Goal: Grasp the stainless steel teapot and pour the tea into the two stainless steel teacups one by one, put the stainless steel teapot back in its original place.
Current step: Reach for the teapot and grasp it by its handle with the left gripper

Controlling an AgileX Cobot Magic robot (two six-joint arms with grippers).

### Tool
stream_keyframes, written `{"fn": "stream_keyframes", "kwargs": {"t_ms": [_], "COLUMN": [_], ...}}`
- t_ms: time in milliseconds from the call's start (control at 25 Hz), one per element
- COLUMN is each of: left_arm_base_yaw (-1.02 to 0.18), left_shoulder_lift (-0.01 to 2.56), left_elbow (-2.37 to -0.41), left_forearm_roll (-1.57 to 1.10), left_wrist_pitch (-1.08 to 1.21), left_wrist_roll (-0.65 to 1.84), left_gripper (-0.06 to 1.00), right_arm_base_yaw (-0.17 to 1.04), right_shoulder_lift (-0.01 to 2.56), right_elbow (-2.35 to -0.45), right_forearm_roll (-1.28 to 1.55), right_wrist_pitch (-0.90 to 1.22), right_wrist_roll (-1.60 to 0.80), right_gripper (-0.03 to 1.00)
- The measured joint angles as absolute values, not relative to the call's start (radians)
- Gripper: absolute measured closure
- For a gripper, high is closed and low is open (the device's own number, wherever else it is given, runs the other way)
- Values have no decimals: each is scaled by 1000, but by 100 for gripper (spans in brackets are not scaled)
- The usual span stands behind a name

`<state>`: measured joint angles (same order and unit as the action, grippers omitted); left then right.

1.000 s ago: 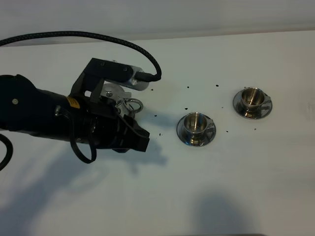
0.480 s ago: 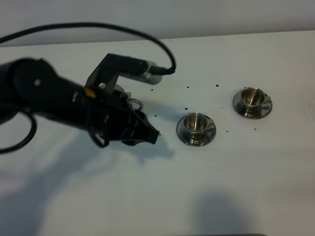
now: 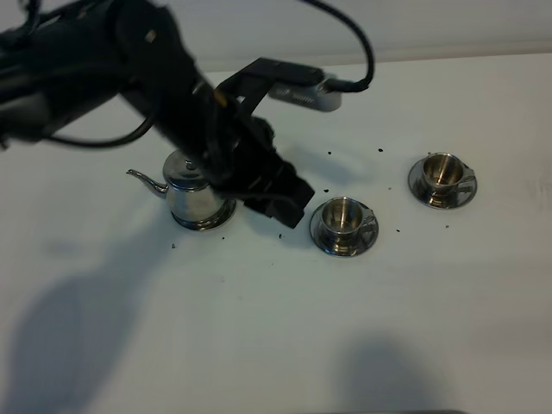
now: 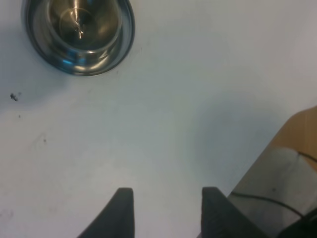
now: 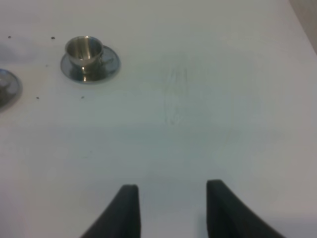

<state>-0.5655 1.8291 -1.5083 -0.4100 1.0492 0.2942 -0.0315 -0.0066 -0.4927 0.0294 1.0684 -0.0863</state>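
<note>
- Your left gripper (image 4: 166,194) hangs spread and empty between the teapot (image 3: 191,191) and the left teacup (image 3: 343,226).
- Your right gripper (image 5: 171,191) gapes empty over wide table (image 5: 213,114), with the right teacup (image 5: 85,52) well apart.

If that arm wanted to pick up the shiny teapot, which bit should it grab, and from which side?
Probably the handle, approached from the pot's right in the high view. The teapot stands upright with its thin spout pointing left, so the handle should sit opposite, though the left arm hides it. The round, shiny body would likely slip.
</note>
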Motion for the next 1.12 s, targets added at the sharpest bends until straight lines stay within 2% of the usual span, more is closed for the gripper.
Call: {"fn": "stream_keyframes", "kwargs": {"t_ms": [280, 520, 680, 880, 1120], "left_arm_base_yaw": [-581, -663, -717, -727, -690], "left_shoulder_lift": [1967, 2107, 2178, 2202, 2219], "left_elbow": [-1794, -1980, -2019, -2024, -2025], "left_forearm_roll": [-352, -216, -123, -31, 0], "left_wrist_pitch": [1180, 1188, 1188, 1188, 1188], "left_wrist_roll": [277, 269, 274, 291, 351], "left_gripper": [59, 59, 59, 58, 49], "right_arm_base_yaw": [-31, -31, -31, -31, -31], "right_shoulder_lift": [-7, -7, -7, -7, -7], "right_elbow": [-493, -493, -493, -493, -493], "right_forearm_roll": [31, 31, 31, 31, 31], "right_wrist_pitch": [1068, 1068, 1068, 1068, 1068], "right_wrist_roll": [-86, -86, -86, -86, -86], "right_gripper": [65, 65, 65, 65, 65]}}
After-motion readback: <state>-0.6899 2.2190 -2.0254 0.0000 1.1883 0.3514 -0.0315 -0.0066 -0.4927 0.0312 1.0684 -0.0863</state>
